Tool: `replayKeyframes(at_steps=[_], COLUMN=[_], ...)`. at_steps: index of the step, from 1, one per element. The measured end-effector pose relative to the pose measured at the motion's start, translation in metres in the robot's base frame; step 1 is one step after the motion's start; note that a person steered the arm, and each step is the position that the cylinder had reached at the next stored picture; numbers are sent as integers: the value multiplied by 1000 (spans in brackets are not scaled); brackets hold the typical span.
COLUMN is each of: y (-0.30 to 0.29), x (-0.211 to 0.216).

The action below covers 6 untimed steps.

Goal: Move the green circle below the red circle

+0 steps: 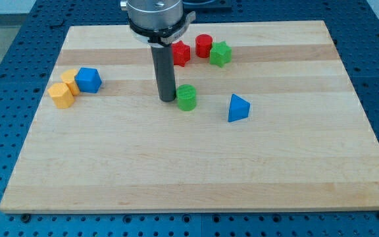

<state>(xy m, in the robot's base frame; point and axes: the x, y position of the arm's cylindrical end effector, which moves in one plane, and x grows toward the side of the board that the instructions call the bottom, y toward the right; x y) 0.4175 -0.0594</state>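
The green circle (187,97) stands near the middle of the wooden board (196,171). The red circle (204,45) stands near the view's top, well above the green circle and slightly to its right. My tip (168,99) rests on the board just left of the green circle, touching it or nearly so. The dark rod rises from the tip to the arm's grey mount at the view's top.
A red star-like block (180,53) sits left of the red circle and a green star (220,54) right of it. A blue triangle (238,108) lies right of the green circle. A blue cube (88,80) and two yellow blocks (63,92) sit at the left.
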Motion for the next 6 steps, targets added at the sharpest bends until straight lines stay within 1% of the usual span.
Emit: replayKeyframes(at_steps=[1,2,4,5,6], y=[-5,8,70,81,68], x=[32,39,39,32,32])
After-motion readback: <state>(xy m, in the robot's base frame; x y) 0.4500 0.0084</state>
